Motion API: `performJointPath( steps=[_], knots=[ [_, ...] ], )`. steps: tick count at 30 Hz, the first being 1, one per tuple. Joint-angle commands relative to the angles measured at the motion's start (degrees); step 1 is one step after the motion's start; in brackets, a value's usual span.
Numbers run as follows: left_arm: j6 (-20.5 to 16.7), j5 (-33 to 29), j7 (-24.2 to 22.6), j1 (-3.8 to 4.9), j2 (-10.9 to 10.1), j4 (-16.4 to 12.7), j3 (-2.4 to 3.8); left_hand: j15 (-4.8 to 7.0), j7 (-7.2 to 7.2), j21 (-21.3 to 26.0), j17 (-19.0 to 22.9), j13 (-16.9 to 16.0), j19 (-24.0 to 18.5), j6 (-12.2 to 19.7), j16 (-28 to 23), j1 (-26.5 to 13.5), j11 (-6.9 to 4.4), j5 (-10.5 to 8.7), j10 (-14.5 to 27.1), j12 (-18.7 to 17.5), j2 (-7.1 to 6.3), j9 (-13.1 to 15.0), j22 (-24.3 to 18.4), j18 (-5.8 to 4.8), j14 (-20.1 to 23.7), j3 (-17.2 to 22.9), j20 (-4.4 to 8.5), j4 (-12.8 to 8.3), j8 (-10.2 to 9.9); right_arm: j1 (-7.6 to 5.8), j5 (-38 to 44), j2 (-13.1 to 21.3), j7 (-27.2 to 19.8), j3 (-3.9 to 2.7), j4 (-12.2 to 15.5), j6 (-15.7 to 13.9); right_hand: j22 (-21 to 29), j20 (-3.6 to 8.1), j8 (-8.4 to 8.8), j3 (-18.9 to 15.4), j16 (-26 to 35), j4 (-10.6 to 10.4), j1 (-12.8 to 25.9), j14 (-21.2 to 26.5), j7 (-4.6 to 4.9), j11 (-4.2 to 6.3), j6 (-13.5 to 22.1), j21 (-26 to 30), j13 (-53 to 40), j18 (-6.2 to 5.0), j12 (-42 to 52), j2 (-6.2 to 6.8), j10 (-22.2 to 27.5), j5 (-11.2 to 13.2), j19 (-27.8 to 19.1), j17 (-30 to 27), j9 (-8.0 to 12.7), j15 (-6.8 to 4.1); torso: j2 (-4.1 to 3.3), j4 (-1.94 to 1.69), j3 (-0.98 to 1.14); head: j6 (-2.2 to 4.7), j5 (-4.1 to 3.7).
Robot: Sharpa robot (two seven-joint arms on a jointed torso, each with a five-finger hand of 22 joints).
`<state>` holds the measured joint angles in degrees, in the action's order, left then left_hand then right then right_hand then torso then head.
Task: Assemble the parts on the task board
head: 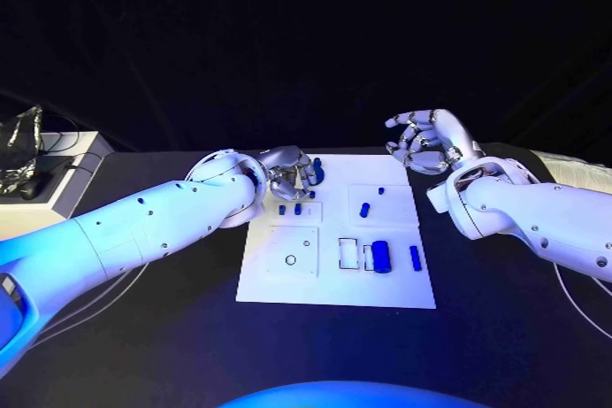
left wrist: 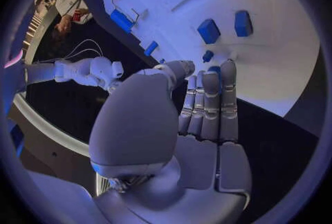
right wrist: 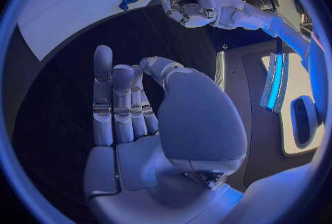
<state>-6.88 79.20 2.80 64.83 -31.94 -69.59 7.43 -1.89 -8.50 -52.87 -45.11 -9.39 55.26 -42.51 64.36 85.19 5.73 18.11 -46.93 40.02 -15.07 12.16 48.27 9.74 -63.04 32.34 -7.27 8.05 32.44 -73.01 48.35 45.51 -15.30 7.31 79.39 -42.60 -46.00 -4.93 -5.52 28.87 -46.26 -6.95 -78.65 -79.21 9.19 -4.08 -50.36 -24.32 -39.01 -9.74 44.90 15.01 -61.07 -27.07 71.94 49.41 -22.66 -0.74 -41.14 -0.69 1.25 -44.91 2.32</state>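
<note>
White task board [head: 334, 284]; right hand [head: 427, 141] beyond edge

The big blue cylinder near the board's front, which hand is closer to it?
Left. The left hand is over the board's far-left corner; the right hand hovers beyond its far-right corner, farther from the cylinder.

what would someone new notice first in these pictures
First, the white board in the middle of the black table, with small blue pieces scattered on it, the biggest a blue cylinder near its front right. Next, the left robot hand, down at the board's far left corner among the blue pieces. The right robot hand is raised off the board's far right corner, fingers apart, holding nothing.
</note>
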Motion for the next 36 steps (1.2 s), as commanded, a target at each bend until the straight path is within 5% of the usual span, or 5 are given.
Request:
performJointPath(
  steps=[1,8,36],
  knots=[
    [-0.6,4.4,-3.9,0.53,1.3,1.1,-0.46,0.03,0.01,-0.4,-1.3,0.4,0.8,-0.8,1.7,-0.9,0.3,-0.48,0.0,-0.7,-0.09,-0.3,0.1,0.85,-1.5,-0.1,0.02,-0.4,-0.8,0.02,0.1,-0.1,-0.7,-0.02,0.0,0.4,0.0,0.03,-0.22,0.2,0.3,0.2,0.2,-0.3,0.36,-0.02,0.0,0.3,0.1,-0.65,0.4,0.13,0.5,-0.2,0.3,0.0,-0.1,0.03,-0.02,-0.04,-0.04,0.03,-0.08],
    [0.7,7.5,-3.3,1.82,3.5,2.7,-1.99,-0.08,1.19,-2.0,-1.7,2.2,3.3,-1.1,4.8,-2.2,0.45,-6.41,1.2,-4.0,-0.42,-1.3,1.7,0.36,-3.1,-0.7,-0.23,-0.3,-4.1,0.02,0.1,-0.3,-0.7,-0.02,0.1,0.3,0.0,0.03,-0.22,0.2,0.3,0.2,0.2,-0.3,0.36,-0.02,0.0,0.3,0.1,-0.65,0.4,0.13,0.5,-0.2,0.3,0.0,-0.1,0.03,0.01,0.05,0.02,0.06,0.05],
    [7.0,12.0,1.6,2.63,7.0,7.4,-3.39,-0.87,1.11,-3.4,-0.4,3.8,5.4,-2.3,7.0,-1.2,1.43,-6.47,3.8,-6.6,0.46,-1.7,3.1,-0.05,-3.5,-1.8,-0.99,-1.2,-7.2,0.01,0.1,-0.5,-0.6,-0.03,0.2,0.3,0.0,0.04,-0.23,0.2,0.2,0.2,0.3,-0.3,0.37,-0.04,0.0,0.3,0.1,-0.64,0.4,0.11,0.5,-0.2,0.3,0.1,-0.1,0.04,0.05,-0.12,-0.05,-0.34,-0.31]
  ],
)
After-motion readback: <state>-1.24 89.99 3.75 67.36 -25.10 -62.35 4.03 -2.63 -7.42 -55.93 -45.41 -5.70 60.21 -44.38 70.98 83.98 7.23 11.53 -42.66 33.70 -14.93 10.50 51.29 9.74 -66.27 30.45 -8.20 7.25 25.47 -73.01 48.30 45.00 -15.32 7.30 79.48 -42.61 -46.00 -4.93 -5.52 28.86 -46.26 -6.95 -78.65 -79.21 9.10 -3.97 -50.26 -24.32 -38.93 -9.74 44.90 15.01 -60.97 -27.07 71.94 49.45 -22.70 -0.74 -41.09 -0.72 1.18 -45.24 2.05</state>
